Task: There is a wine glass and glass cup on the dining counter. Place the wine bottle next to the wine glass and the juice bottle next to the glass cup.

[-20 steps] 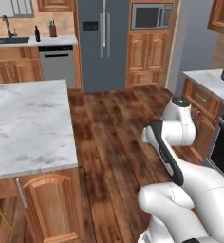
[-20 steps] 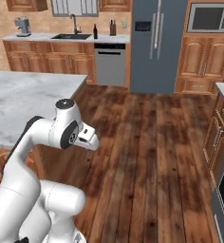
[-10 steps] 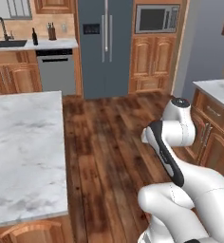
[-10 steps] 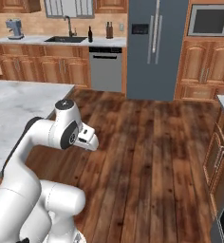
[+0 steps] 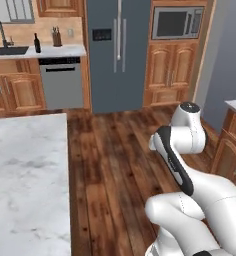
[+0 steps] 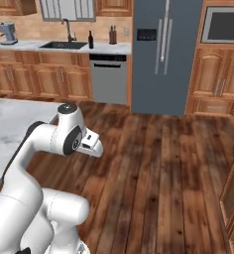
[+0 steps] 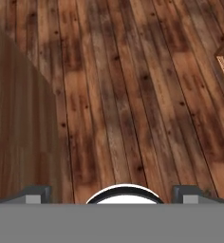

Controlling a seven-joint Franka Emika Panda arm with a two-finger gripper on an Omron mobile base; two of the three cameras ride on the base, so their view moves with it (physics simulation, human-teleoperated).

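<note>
- The wooden floor (image 5: 115, 165) is seen spread across the middle of the kitchen, its dark brown planks running away toward the far wall.
- The dining counter (image 5: 25, 180) is seen at the lower left of the left base view as a broad white-grey marble top; a strip of the same top (image 6: 10, 119) is seen at the left edge of the right base view, behind the arm.
- A tall grey refrigerator (image 5: 117, 52) is set against the far wall, between wooden cabinets.
- A marble counter with a black sink (image 6: 64, 45) is seen along the back wall to the left, above a grey dishwasher (image 6: 110, 79).
- A microwave (image 5: 176, 22) is built into the cabinets right of the refrigerator.
- The gripper (image 7: 112, 195) is pointed down at bare floor planks in the hand view; its two tips are spread wide apart at the bottom corners, and nothing is held between them.
- The wine bottle (image 6: 90, 39) is seen standing upright as a small dark shape on the back counter, just right of the sink and near a dark knife block (image 6: 112, 35).
- A coffee machine (image 6: 7, 32) is set at the far left of that counter.
</note>
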